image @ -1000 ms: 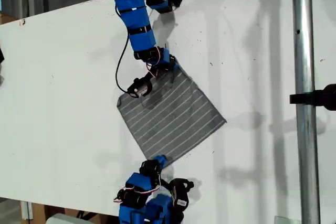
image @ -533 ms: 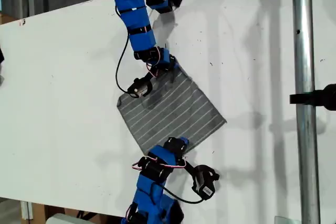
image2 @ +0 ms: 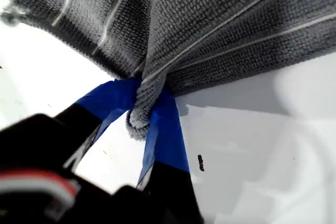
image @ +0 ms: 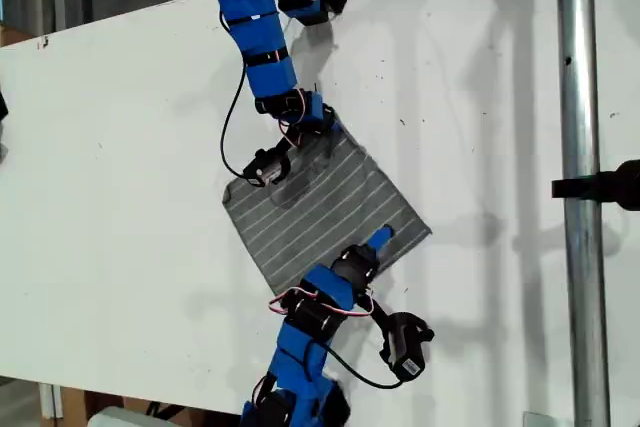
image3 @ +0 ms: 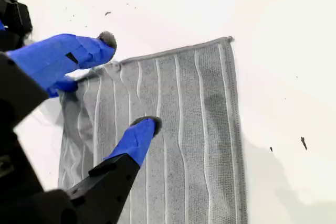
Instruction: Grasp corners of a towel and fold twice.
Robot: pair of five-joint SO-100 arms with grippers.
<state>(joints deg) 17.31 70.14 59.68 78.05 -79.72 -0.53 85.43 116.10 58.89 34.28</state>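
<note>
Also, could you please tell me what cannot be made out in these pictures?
- Exterior view: the corner held by my first claw is hidden under that arm.
- Exterior view: the towel's lower edge is partly covered by my second claw and its arm.
- First wrist view: most of the towel is cut off by the frame.
- Any view: whether my second claw touches the towel.

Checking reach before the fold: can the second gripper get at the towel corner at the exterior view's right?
Probably yes: my second gripper is open above the towel, and that corner lies flat, uncovered, just ahead.
</note>
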